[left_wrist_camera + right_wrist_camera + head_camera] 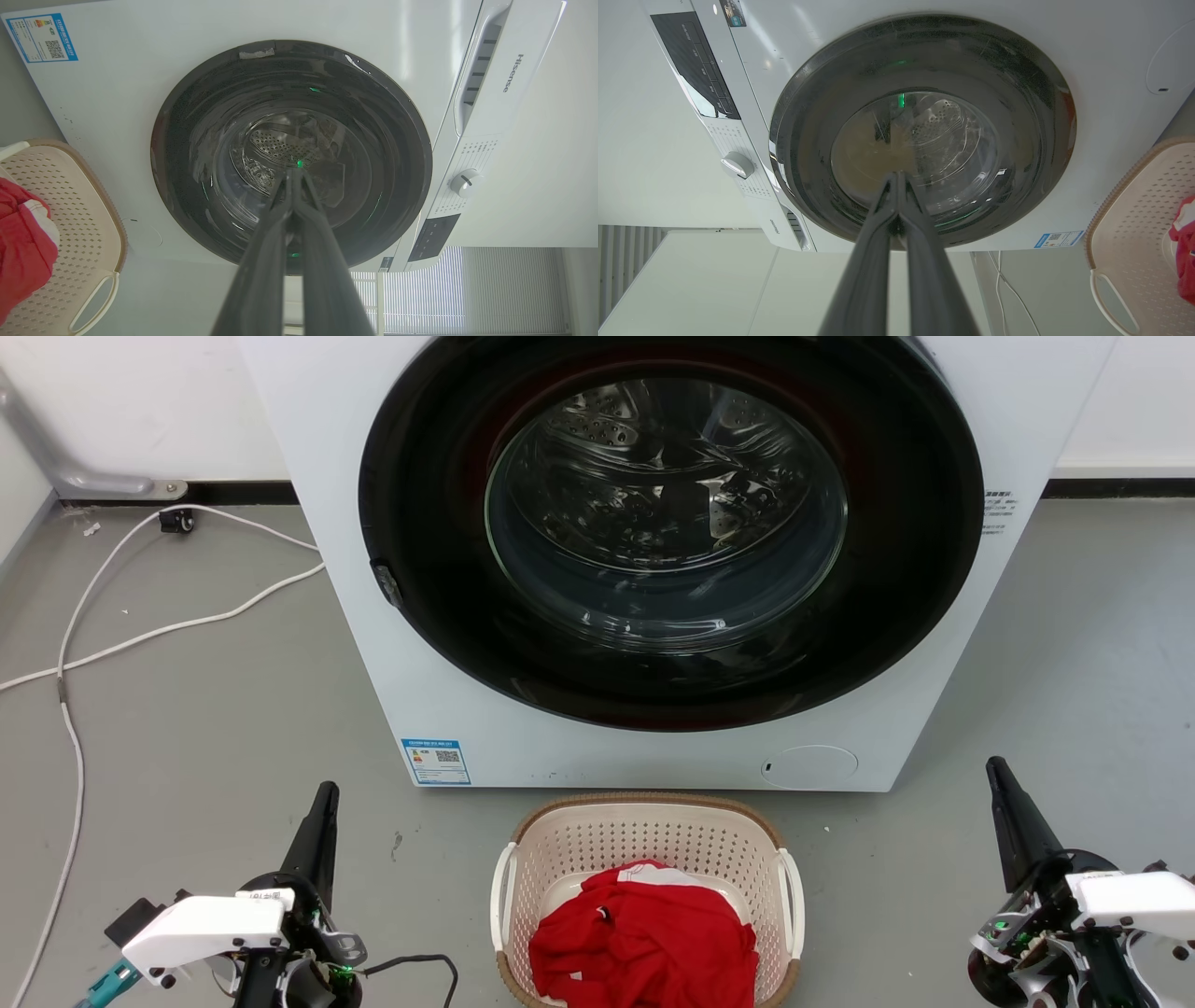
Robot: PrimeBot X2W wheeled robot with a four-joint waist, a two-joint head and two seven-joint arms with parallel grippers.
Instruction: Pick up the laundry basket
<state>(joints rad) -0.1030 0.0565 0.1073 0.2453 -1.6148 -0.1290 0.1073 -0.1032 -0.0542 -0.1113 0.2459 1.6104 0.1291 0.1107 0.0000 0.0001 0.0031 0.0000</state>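
Laundry basket (644,840), cream perforated plastic with a brown rim (red cloth (644,943) inside), sits before the white washing machine (392,691), between our left gripper (324,798) and right gripper (997,770), both pressed together.

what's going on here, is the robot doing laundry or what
A two-armed robot faces a washer with a basket on the floor before it, a red garment inside. The left gripper and right gripper are both shut and empty, one on each side of the basket, clear of its handles. The basket has not been lifted yet.
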